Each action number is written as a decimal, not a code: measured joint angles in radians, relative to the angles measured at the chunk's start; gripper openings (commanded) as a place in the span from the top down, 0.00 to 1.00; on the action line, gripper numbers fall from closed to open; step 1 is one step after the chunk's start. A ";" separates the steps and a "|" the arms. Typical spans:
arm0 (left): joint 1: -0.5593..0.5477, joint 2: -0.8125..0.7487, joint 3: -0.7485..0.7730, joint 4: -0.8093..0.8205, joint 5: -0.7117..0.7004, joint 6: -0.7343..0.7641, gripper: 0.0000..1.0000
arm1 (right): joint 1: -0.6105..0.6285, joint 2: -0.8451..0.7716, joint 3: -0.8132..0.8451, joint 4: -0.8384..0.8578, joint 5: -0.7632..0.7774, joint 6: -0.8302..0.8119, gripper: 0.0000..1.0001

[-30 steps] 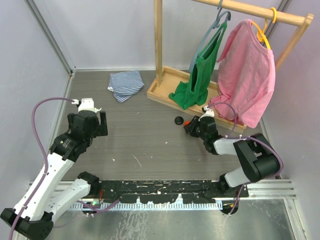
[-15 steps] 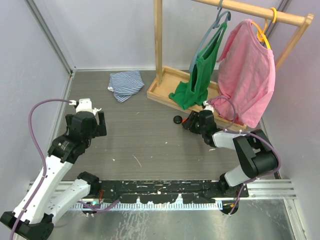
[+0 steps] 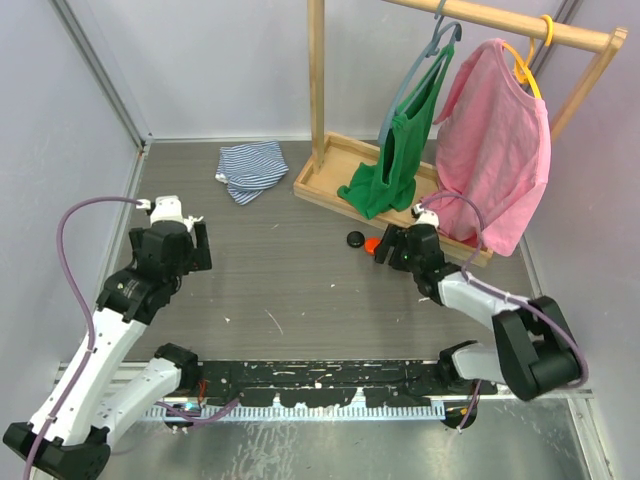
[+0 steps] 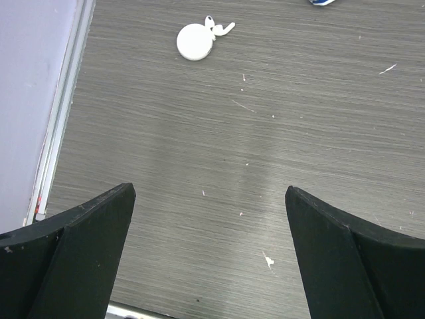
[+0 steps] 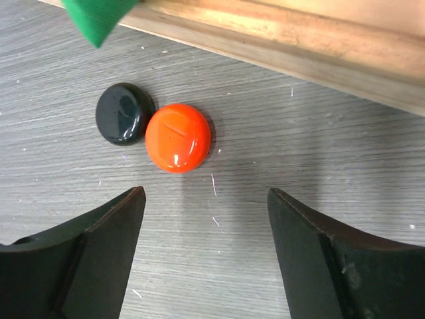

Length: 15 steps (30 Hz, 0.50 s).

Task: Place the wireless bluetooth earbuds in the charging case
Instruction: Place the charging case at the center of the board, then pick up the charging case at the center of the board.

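Observation:
In the left wrist view a white round charging case (image 4: 195, 42) lies on the grey table with two white earbuds (image 4: 219, 27) touching its right side. My left gripper (image 4: 209, 194) is open well short of them, with nothing between its fingers. A glossy orange case (image 5: 178, 137) and a black case (image 5: 121, 113) lie side by side, both with lids closed. My right gripper (image 5: 206, 194) is open just near of the orange case and is not touching it. From above, the orange case (image 3: 372, 245) lies just left of the right gripper (image 3: 392, 247). No orange or black earbuds show.
A wooden clothes rack base (image 3: 330, 160) runs behind the cases, with a green top (image 3: 395, 160) and a pink shirt (image 3: 495, 140) hanging over it. A striped folded cloth (image 3: 252, 168) lies at the back. The left wall and its rail (image 4: 53, 133) are close to my left gripper.
My right gripper has gone from shut to open and drawn back a little, so the orange case shows clear of its fingers. The left arm has barely moved.

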 measured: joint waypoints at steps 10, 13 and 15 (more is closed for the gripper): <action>0.073 0.128 0.000 0.025 0.031 -0.007 0.02 | 0.000 -0.297 -0.241 0.227 -0.074 -0.066 0.13; 0.118 0.197 0.015 0.029 0.057 -0.022 0.02 | 0.002 -0.354 -0.314 0.338 -0.123 -0.058 0.13; 0.156 0.240 0.034 0.032 0.080 -0.032 0.02 | 0.002 -0.381 -0.356 0.400 -0.147 -0.050 0.12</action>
